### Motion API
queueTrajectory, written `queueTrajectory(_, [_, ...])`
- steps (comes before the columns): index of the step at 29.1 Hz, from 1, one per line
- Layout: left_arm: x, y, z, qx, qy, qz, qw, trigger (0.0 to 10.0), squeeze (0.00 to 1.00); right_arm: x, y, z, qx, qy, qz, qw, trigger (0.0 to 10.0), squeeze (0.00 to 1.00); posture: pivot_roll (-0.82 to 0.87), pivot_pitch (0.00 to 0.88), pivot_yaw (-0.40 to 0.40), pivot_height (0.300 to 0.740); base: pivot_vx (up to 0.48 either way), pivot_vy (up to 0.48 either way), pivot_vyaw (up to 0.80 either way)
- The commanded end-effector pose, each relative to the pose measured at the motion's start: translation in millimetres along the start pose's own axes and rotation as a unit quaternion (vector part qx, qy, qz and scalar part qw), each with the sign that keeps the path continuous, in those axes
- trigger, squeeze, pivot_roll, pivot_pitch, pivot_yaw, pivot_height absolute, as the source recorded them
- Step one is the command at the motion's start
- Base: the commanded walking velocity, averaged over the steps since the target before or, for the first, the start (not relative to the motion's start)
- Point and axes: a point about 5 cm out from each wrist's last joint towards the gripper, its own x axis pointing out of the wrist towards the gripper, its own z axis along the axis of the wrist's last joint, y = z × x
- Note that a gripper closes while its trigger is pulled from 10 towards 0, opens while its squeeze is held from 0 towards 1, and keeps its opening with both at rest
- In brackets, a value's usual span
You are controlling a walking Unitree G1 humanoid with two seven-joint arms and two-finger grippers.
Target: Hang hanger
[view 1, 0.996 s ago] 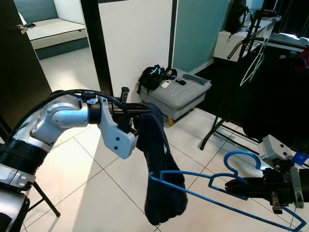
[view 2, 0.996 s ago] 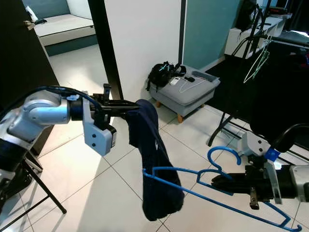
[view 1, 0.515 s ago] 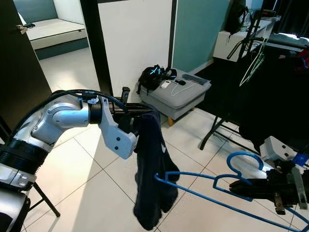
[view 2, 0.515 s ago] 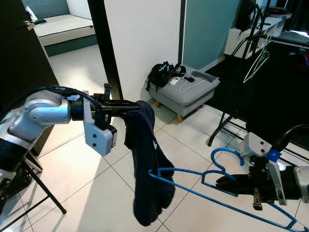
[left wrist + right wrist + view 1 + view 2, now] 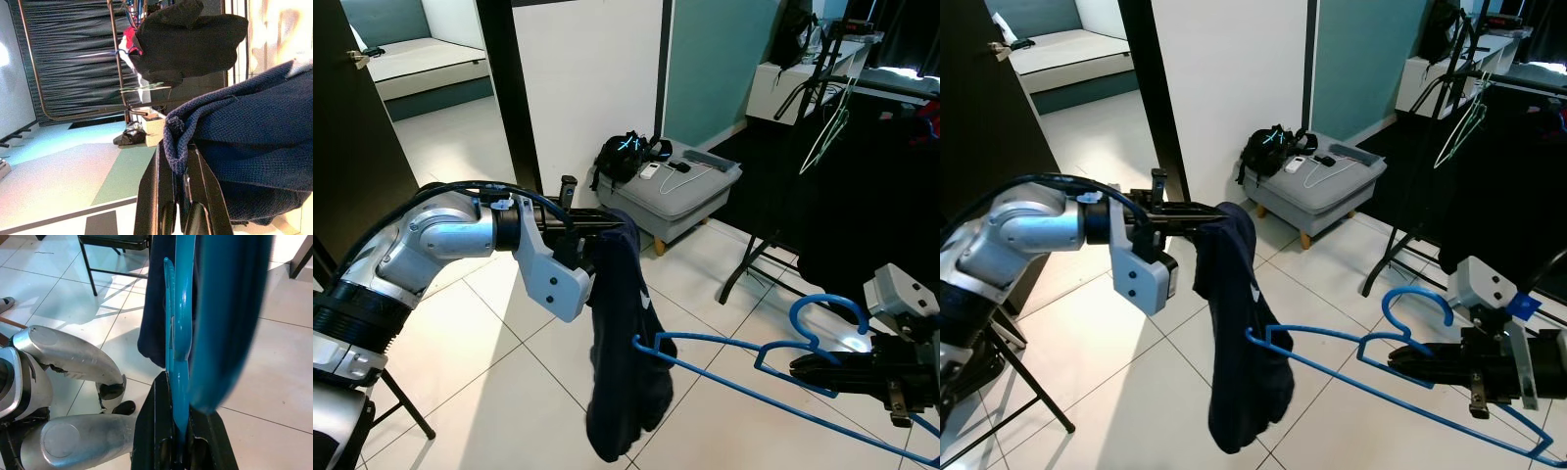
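Note:
A dark navy garment (image 5: 622,352) hangs limp from my left gripper (image 5: 612,223), whose fingers are shut on its top fold at chest height; the pinched cloth covers the right part of the left wrist view (image 5: 244,122). My right gripper (image 5: 813,368) at the lower right is shut on a blue wire hanger (image 5: 734,350) near its hook. The hanger's far shoulder tip (image 5: 641,343) touches the garment's lower half. In the right wrist view the blue hanger (image 5: 178,333) runs straight out between the black fingers toward the garment (image 5: 156,298).
A black clothes rack (image 5: 803,147) with dark clothes and a pale empty hanger (image 5: 827,132) stands at the back right. A grey ottoman (image 5: 680,191) carrying a black bag (image 5: 626,157) sits by the white wall. Tiled floor lies below; a dark door is at the left.
My right gripper has lifted and drawn the hanger to the right. The garment has swung back from its earlier bulge and now hangs straighter under the left gripper.

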Motion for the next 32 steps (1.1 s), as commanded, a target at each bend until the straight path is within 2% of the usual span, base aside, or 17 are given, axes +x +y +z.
queueTrajectory(1, [2.3, 5.5, 2, 0.005, -0.007, 0.007, 1.000, 10.0, 0.00, -4.7, -0.2, 4, -0.010, -0.004, -0.005, 1.000, 10.0, 0.00, -0.05, 0.000, 0.039, 0.735, 0.000, 0.000, 0.00])
queueTrajectory(19, [1.5, 5.0, -1, 0.003, -0.001, 0.006, 1.000, 10.0, 0.00, -16.9, -4.2, 3, -0.003, -0.006, -0.029, 1.000, 10.0, 0.00, -0.05, 0.000, 0.039, 0.735, 0.000, 0.000, 0.00])
queueTrajectory(32, [2.7, 7.5, 0, 0.005, -0.003, 0.010, 1.000, 10.0, 0.00, -15.7, -5.9, 1, -0.003, -0.001, -0.035, 0.999, 10.0, 0.00, -0.05, 0.000, 0.037, 0.735, 0.000, 0.000, 0.00])
